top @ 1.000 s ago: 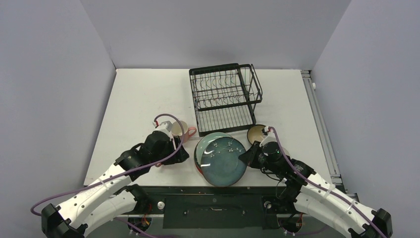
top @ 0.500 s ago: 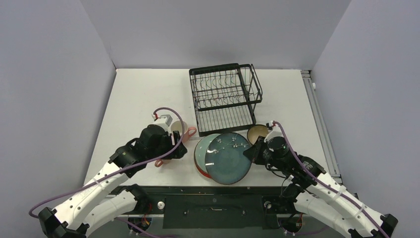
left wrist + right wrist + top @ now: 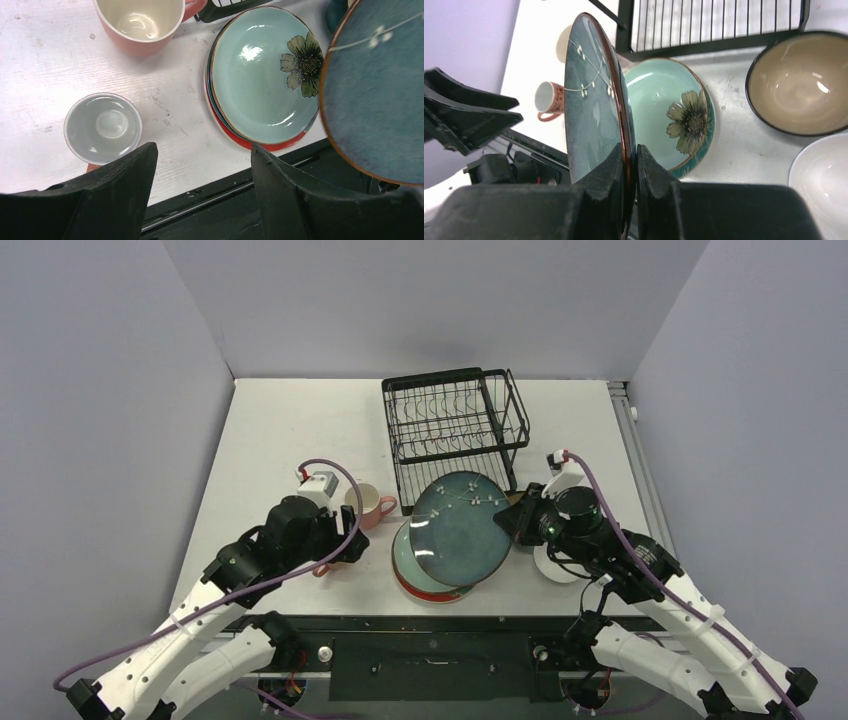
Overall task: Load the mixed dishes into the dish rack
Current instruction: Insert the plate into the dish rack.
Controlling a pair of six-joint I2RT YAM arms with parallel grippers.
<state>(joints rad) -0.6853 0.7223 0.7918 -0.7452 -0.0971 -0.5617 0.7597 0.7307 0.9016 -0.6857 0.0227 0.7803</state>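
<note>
Red-orange shows at the rim of the bottom plate (image 3: 234, 139) in the stack near the front edge of the table (image 3: 280, 440), with the light green flower plate (image 3: 255, 85) lying on top. Just left of the stack, the left gripper (image 3: 202, 150) hangs with its fingers spread wide and nothing between them, beside a small white mug with an orange handle (image 3: 102, 127). The pink mug (image 3: 140, 25) stands upright a little farther back. The right gripper (image 3: 629, 152) is clamped on the edge of the dark teal plate (image 3: 460, 530), which is lifted and tilted above the stack. A brown bowl (image 3: 799, 82) and a white bowl (image 3: 824, 185) sit beside that arm. Beyond them stands the black wire dish rack (image 3: 455, 430).
</note>
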